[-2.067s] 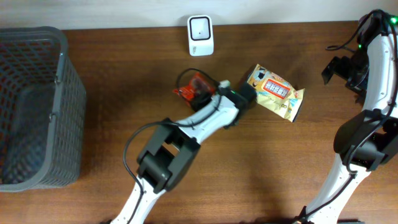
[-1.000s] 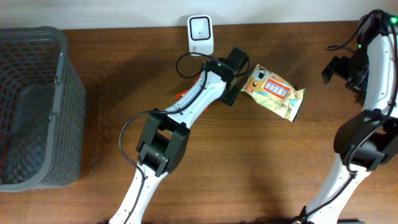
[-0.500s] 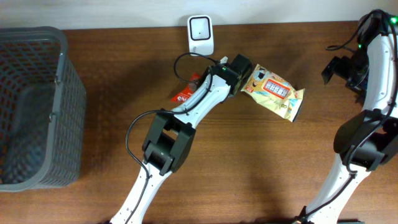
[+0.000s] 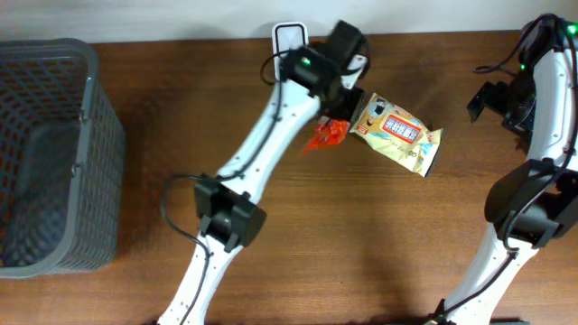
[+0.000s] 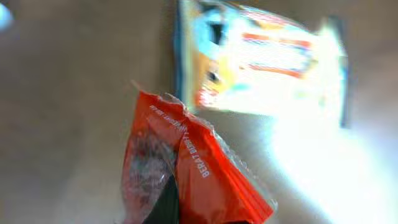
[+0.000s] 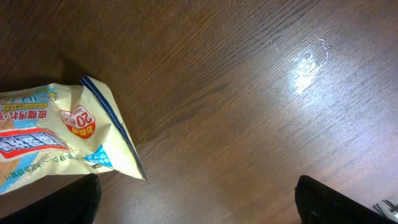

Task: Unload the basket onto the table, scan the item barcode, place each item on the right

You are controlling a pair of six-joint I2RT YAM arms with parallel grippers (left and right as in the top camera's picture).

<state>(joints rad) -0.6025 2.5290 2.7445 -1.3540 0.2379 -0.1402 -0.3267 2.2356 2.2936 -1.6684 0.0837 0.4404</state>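
Two packets show: near the scanner (image 4: 291,38), the left gripper (image 5: 171,208) pinches the red packet (image 4: 325,135) just beside the yellow packet (image 4: 396,132), and should turn its barcode, not visible here, squarely toward the scanner window without crumpling the film; the right gripper (image 6: 199,205) hangs spread wide.

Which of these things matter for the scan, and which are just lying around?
In the job:
- red packet, gripped by the left gripper
- white scanner

Lying about:
- yellow packet, flat on the table
- grey basket
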